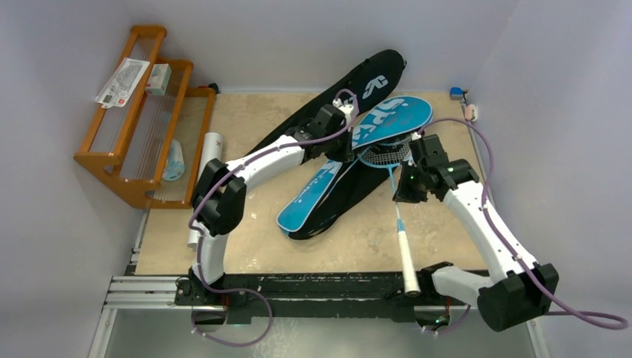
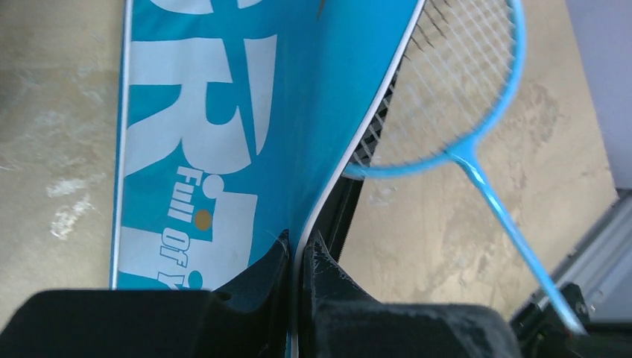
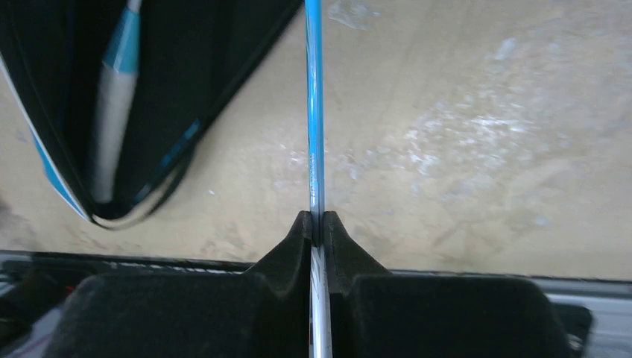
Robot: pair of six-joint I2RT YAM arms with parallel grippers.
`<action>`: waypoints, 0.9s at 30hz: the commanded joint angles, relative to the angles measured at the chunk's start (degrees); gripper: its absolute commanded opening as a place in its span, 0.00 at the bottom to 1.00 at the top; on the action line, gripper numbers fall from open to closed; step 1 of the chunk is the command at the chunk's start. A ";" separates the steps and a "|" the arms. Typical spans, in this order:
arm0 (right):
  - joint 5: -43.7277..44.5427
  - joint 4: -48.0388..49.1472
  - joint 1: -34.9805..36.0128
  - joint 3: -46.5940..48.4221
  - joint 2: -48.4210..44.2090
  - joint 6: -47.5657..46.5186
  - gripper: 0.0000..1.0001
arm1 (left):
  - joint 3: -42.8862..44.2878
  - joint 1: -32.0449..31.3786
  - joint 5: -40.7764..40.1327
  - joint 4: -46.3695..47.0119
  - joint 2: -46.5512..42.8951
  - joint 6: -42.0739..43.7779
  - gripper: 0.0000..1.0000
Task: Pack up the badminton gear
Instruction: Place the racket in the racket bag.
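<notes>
White arms (image 1: pixel 276 156), black joints (image 1: pixel 223 205), purple cables (image 1: pixel 487 179), seemingly a green light (image 1: pixel 409 179)

Blue cover (image 2: pixel 223 149): smooth cloth, slight sheen, white piping.
Light-blue racket (image 3: pixel 314 112): glossy painted shaft.
Left end effector (image 2: pixel 300 250): matt black, grainy pads.
Bench (image 3: pixel 484 149): shiny, mottled, stone-like.
Rack (image 1: pixel 147 33): orange varnished wood.
</notes>
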 commanded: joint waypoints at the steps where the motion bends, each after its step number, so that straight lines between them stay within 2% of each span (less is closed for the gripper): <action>1: -5.65 17.79 0.21 -4.99 1.39 10.32 0.00 | -2.31 0.34 9.24 4.36 -6.29 -2.83 0.00; 5: -7.57 29.60 0.21 -9.12 4.40 17.37 0.00 | -5.40 0.34 15.13 5.51 -7.72 -4.61 0.00; 9: -5.37 39.82 0.24 -12.32 7.09 23.59 0.00 | -10.19 0.21 20.89 7.48 -10.21 -6.64 0.00; 14: -5.88 50.49 0.33 -15.17 12.38 30.04 0.00 | -18.84 -0.28 25.76 12.83 -15.69 -9.21 0.00; 19: -5.01 62.67 1.50 -19.35 15.21 36.83 0.00 | -21.79 -0.28 33.52 15.40 -16.79 -11.46 0.00; 27: -2.82 71.95 2.29 -20.95 17.61 39.07 0.00 | -24.47 -0.36 42.05 20.13 -16.61 -15.37 0.00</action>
